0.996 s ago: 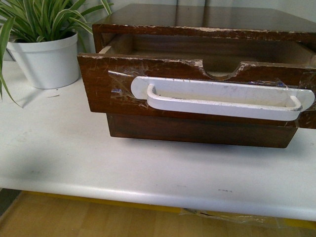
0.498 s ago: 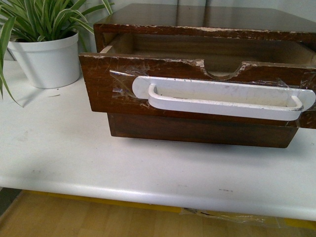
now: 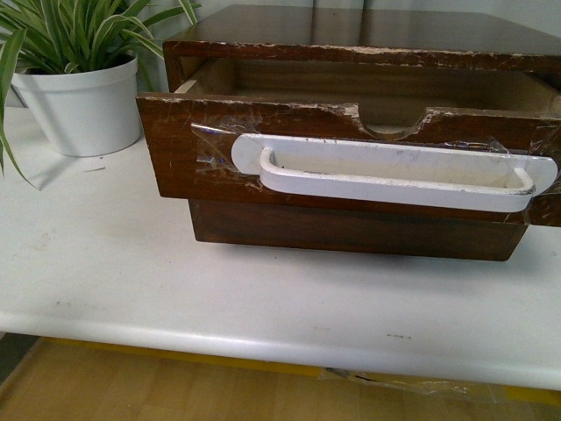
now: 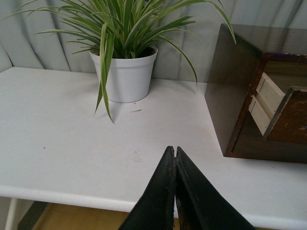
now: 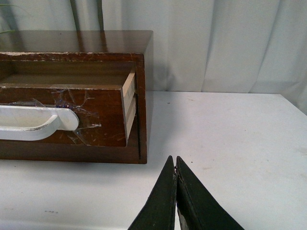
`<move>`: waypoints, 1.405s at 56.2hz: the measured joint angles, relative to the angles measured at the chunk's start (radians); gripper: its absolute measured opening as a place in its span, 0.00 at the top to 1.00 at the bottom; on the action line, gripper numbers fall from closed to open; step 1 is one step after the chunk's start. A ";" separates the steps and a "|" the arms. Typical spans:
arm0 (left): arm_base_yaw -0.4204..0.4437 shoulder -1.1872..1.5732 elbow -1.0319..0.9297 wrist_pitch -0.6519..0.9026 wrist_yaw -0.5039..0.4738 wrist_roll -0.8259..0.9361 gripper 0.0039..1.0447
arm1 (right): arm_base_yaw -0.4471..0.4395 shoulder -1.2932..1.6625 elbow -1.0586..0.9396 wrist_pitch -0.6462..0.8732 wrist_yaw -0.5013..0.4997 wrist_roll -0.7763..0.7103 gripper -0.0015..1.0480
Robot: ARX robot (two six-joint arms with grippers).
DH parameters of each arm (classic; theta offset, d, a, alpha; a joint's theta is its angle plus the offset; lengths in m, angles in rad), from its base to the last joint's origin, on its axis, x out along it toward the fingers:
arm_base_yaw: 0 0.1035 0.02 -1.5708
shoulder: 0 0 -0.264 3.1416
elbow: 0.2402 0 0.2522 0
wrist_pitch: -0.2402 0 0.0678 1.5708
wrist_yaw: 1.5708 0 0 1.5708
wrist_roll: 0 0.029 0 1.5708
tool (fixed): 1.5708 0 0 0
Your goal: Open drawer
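The drawer [image 3: 202, 145] is dark brown wood with a chipped top edge, a half-round notch and a long white bar handle [image 3: 394, 171] held on with clear tape. It stands pulled partly out of its dark wooden cabinet [image 3: 351, 35], and its inside shows. Below it is a plain dark front without a handle [image 3: 351, 232]. Neither gripper shows in the front view. My left gripper [image 4: 174, 151] is shut and empty over the table, left of the cabinet [image 4: 230, 86]. My right gripper [image 5: 174, 160] is shut and empty, right of the drawer [image 5: 96, 103].
A white pot with a striped green plant [image 3: 83, 105] stands on the white table [image 3: 131, 281] left of the cabinet; it also shows in the left wrist view [image 4: 127, 72]. The table's front edge runs near both grippers. Grey curtain hangs behind.
The drawer front sits about where it was, with only a slight shift of the view. No gripper shows in the earlier frames.
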 joint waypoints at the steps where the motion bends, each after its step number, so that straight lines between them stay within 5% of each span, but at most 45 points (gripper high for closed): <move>1: 0.000 -0.006 -0.002 -0.004 0.000 0.000 0.96 | 0.000 0.000 0.000 0.000 0.000 0.000 0.99; 24: 0.000 -0.108 -0.032 -0.061 0.000 -0.002 0.96 | 0.000 0.000 0.000 0.000 0.000 0.000 0.99; 32: 0.000 -0.261 -0.032 -0.232 0.000 -0.003 0.96 | 0.000 0.000 0.000 0.000 0.001 0.000 0.99; 59: 0.000 -0.281 -0.032 -0.240 0.000 -0.003 0.96 | 0.000 0.000 0.000 0.000 0.000 0.000 0.99; 79: 0.000 -0.281 -0.032 -0.240 0.000 -0.004 0.16 | 0.000 0.000 0.000 0.000 0.000 0.000 0.20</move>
